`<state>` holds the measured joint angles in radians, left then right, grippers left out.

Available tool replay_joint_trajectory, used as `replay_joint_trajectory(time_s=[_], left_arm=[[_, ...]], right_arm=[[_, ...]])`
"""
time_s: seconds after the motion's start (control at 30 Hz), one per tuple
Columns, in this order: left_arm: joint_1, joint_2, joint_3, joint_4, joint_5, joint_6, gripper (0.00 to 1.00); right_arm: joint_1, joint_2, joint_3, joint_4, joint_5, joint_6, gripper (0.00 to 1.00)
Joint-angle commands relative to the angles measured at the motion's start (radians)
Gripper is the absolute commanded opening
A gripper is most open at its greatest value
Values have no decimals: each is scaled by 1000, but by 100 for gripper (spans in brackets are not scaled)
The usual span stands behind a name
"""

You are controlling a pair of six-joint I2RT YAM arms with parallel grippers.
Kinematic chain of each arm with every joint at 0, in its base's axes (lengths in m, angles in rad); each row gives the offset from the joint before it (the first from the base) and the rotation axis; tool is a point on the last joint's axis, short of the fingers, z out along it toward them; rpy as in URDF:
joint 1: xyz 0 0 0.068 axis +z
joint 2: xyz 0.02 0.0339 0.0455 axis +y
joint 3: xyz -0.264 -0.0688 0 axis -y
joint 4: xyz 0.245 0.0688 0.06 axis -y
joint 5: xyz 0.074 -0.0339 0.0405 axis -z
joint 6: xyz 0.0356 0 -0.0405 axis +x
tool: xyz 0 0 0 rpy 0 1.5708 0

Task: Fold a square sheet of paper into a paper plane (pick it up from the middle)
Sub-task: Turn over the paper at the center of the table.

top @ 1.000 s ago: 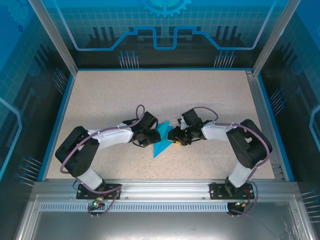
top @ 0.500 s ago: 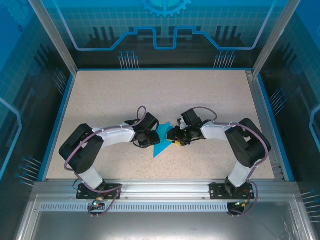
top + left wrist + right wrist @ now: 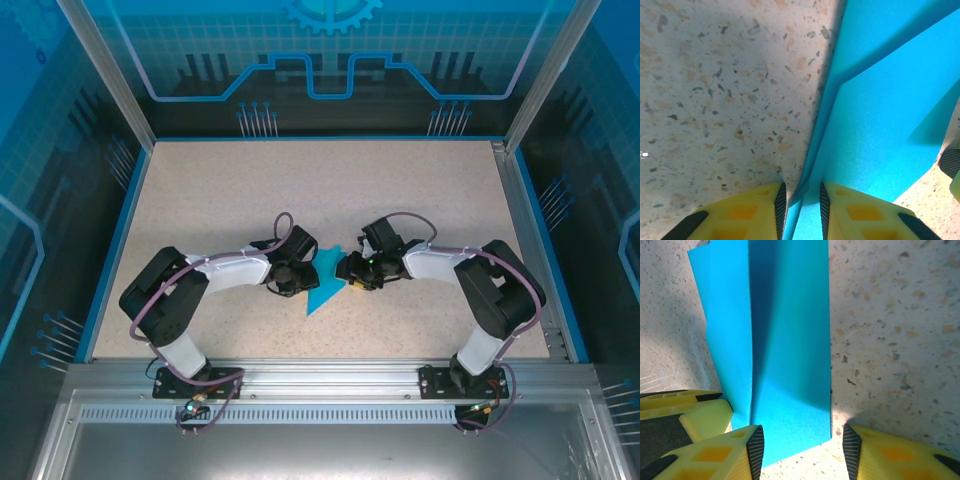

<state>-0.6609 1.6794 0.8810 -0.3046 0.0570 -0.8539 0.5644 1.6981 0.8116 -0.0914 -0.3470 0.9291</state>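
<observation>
Top view: the teal paper (image 3: pixel 322 292) lies mid-bench (image 3: pixel 300 190), tip toward 7 o'clock. The left arm (image 3: pixel 225 268) has edged closer.

Left wrist: the left gripper (image 3: pixel 802 192) has narrowed its jaws around the raised crease at 6 o'clock, probably to sharpen the fold. I cannot tell whether they pinch it.

Right wrist: the right gripper (image 3: pixel 802 439), jaws half-wide, straddles the paper's corner at 6 o'clock.

left tool (image 3: pixel 299 275) and right tool (image 3: pixel 346 268) hide parts of the paper plane (image 3: pixel 323 290)

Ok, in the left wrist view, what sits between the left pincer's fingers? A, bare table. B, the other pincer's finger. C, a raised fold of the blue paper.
C: a fold of the blue paper runs down into the gap between the yellow fingers of the left pincer.
</observation>
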Motion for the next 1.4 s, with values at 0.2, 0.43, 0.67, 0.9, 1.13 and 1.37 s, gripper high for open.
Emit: replay_joint_trajectory(time_s=[0.2, 0.43, 0.67, 0.9, 1.13, 1.37], left_arm=[[5, 39, -6, 30, 35, 12, 28], [4, 43, -11, 41, 42, 6, 27], [5, 43, -6, 41, 49, 7, 26], [11, 40, -21, 73, 82, -5, 24], [60, 23, -79, 176, 168, -62, 24], [81, 9, -126, 267, 207, -121, 24]], right_arm=[[36, 62, 30, 54, -49, 31, 43], [41, 58, 32, 74, -59, 33, 36], [40, 72, 39, 73, -60, 34, 39], [38, 58, 38, 158, -97, 49, 43], [19, 91, 94, 167, -115, 35, 47], [17, 117, 98, 214, -137, 39, 51]])
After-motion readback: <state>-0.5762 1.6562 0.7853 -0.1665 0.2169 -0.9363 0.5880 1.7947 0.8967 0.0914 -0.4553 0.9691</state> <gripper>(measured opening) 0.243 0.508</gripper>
